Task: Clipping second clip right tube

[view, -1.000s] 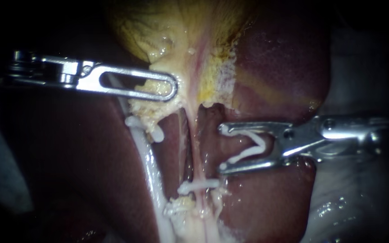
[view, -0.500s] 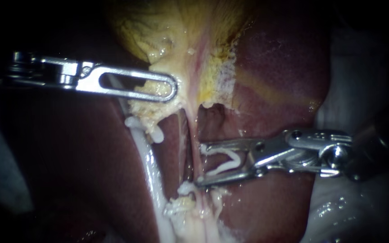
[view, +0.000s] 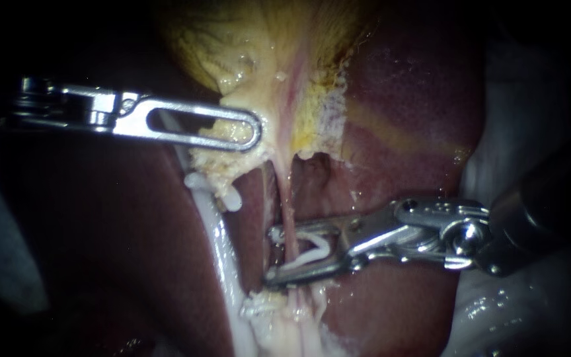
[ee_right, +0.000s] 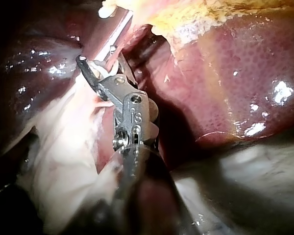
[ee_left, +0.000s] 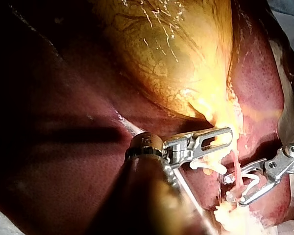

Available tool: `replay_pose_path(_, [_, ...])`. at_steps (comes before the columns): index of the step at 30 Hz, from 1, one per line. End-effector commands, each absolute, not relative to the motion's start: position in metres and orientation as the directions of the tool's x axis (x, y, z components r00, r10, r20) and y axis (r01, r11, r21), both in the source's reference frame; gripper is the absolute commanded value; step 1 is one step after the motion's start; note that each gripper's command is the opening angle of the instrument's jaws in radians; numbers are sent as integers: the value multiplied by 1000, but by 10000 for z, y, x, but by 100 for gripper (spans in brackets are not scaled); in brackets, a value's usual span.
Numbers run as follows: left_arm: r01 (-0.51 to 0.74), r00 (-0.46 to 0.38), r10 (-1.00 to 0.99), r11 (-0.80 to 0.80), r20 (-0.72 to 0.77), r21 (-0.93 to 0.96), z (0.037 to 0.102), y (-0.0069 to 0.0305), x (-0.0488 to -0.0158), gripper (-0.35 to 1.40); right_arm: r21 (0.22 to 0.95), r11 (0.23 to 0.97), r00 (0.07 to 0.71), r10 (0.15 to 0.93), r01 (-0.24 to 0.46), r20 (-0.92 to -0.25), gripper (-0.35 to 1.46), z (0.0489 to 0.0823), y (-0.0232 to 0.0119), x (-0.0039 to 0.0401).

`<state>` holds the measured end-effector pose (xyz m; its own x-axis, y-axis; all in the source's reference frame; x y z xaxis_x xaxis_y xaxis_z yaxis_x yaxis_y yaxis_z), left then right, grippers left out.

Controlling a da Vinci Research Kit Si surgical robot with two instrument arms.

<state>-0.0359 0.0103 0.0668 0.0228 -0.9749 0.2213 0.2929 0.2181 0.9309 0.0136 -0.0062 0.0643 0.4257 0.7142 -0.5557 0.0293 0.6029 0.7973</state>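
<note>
At the left edge of the endoscope view, the left instrument (view: 249, 132), a silver shaft ending in slotted, loop-shaped jaws, sits where it did a second ago. Its jaws are clamped on the ragged pale yellow tissue (view: 213, 165) below the yellow-green gallbladder (view: 266, 53), keeping it drawn up off the dark red liver (view: 398, 99). Just beneath it the thick glossy white tube (view: 218, 244) runs down untouched.

Toward the middle, the thin pink right tube (view: 287, 208) hangs taut, and this is where the change lies. The right instrument (view: 273, 254), a silver hinged applier, stood well to the tube's right a second ago. It has since slid leftward, and its jaws now reach past the tube on both sides. They stand apart, each bearing on one arm of the open V-shaped white clip (view: 305, 260) seated between them, and the tube crosses the clip's mouth, not yet pinched.

I judge the approach essentially finished. What remains is to check that the tube lies deep in the clip, then squeeze the clip shut.
</note>
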Motion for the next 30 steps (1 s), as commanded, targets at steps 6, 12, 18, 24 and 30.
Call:
replay_pose_path(6, [293, 23, -975, 218, 221, 931, 668, 103, -358, -35, 798, 602, 422, 717, 24, -555, 2, 642, -61, 135])
replay_pose_path(12, [293, 23, -975, 218, 221, 931, 669, 103, -358, -35, 808, 589, 414, 738, -9, -533, -31, 644, -59, 131])
replay_pose_path(18, [292, 24, -975, 218, 221, 931, 670, 104, -358, -35, 831, 555, 406, 770, -45, -492, -35, 645, -58, 125])
replay_pose_path(24, [292, 24, -975, 219, 221, 931, 671, 106, -357, -35, 828, 558, 413, 765, -44, -494, -35, 647, -64, 121])
replay_pose_path(30, [292, 24, -975, 219, 222, 931, 672, 106, -356, -35, 829, 558, 412, 766, -45, -493, -35, 646, -63, 122])
